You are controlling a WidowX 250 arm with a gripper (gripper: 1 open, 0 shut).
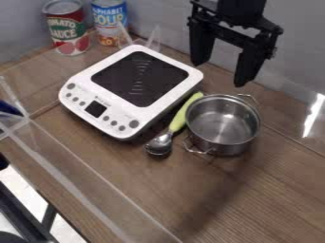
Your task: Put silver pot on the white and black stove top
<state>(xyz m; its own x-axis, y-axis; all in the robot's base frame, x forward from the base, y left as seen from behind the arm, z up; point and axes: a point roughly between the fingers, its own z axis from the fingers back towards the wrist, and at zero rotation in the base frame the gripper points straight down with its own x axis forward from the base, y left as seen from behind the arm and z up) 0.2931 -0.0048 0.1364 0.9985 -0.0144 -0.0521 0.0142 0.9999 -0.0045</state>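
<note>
The silver pot [222, 124] sits upright on the wooden desk [114, 180], just to the right of the white and black stove top [136, 87] and not on it. The pot looks empty, its shiny inside facing up, with a small handle showing on its left side. Between the pot and the stove lies a metal spoon [177, 121] with a yellow-green handle, running along the stove's right edge, its bowl toward the front of the desk and close against the pot's left side. The stove lies flat, its black glass centre bare, its button panel facing the front left. Behind the stove, near the back wall, stand two labelled food cans [86, 26], side by side. The black hand [227, 64] hangs above the desk, behind and a little above the pot, pointing downward with its two fingers spread wide apart and nothing between them; it touches neither the pot nor the stove. A clear plastic sheet [23, 109] edges the desk at the left.
</note>
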